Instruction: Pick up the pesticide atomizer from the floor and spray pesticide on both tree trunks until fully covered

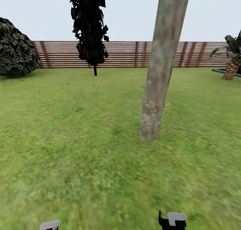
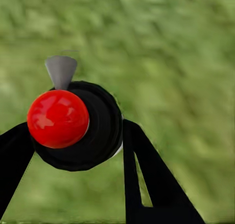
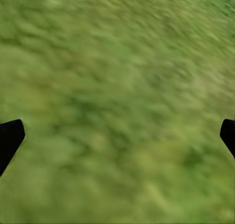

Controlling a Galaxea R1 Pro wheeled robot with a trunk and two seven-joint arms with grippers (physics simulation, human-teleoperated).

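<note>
1. The trunk (image 1: 160, 72) was a thick, smooth post, mottled grey-brown and tan, leaning slightly in my head view.
2. Fine white specks of pesticide (image 1: 152, 111) dotted its lower part, just above the grass.
3. The lawn (image 1: 77, 149) was a blurry, patchy green all around.
4. Far beyond the trunk ran a brown fence (image 1: 127, 54) of horizontal slats, with a dark blocky-leaved thin tree (image 1: 89, 29), a rounded scaly bush (image 1: 15, 50) and a short palm (image 1: 231, 60) near it.
5. My left gripper (image 2: 73, 150) was clenched on the atomizer (image 2: 81, 123): black fingers (image 2: 147, 180) pressed on both sides of its round black body.
6. The atomizer had a glossy red ball top and a small grey cone nozzle, and sat between the fingers over grass.
7. My right gripper (image 3: 117, 136) was released, its black fingertips (image 3: 10, 136) spread wide apart with nothing between them but blurred grass.
8. The trunk stood ahead of both grippers, well apart from them.
</note>
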